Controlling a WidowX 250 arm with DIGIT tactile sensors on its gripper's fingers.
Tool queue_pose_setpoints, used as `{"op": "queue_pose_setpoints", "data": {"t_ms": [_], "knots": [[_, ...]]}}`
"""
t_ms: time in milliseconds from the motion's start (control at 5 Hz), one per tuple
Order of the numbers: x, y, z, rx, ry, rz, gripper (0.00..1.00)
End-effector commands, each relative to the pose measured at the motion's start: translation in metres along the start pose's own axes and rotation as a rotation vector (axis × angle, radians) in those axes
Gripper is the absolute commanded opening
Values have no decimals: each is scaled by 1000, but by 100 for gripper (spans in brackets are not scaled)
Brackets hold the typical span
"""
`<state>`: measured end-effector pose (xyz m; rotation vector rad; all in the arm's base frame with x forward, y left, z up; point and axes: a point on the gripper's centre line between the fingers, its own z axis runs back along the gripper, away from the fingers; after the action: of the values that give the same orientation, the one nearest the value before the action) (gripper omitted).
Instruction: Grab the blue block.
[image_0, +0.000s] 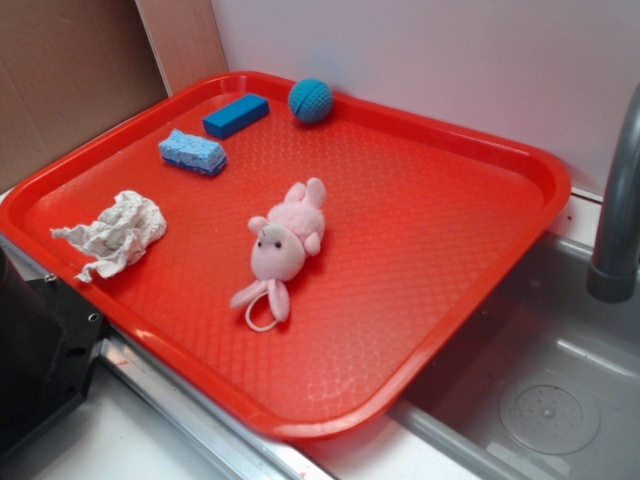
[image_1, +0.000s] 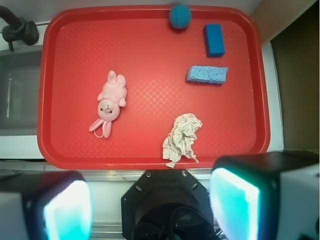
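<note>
Nearest the wrist camera, the gripper (image_1: 150, 200) frames the bottom of the view, its two fingers (image_1: 235, 202) spread wide with nothing between them, released and well short of any object; it sits over the base and the near rim of the red tray (image_1: 50, 145). Just beyond that rim lies a crumpled white cloth (image_1: 182, 137), and off to one side a pink stuffed bunny (image_1: 111, 100) lies flat on the tray floor. Farther on is the light blue sponge (image_1: 207, 74), porous and rough-edged, lying crosswise. Past it, near the far corner of the tray, rests the blue block (image_1: 214, 40), deep blue, smooth and sharp-edged, lying flat with its long axis pointing away from the camera; it is apart from the sponge and near, but not touching, the teal knitted ball (image_1: 179, 16) that sits against the far rim. The block looks rigid and light, probably wood or plastic, so it should not give under pressure, though its smooth faces could slip under a shallow pinch. The sound hold is likely across its narrow width at mid-length, fingers closing on the two long side faces, low enough to bite squarely while keeping clear of the ball.
</note>
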<state>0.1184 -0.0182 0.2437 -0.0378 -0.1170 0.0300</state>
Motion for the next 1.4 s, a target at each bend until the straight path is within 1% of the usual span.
{"op": "queue_pose_setpoints", "data": {"t_ms": [0, 200, 400, 800, 1000, 1200], "knots": [[0, 0, 0, 0, 0, 0, 100], [11, -1, -8, 50, -3, 17, 100], [26, 4, -19, 85, -24, 88, 100], [59, 39, -61, 127, -57, 251, 100], [95, 67, -95, 144, -68, 289, 100], [121, 87, -117, 192, -86, 287, 100]]}}
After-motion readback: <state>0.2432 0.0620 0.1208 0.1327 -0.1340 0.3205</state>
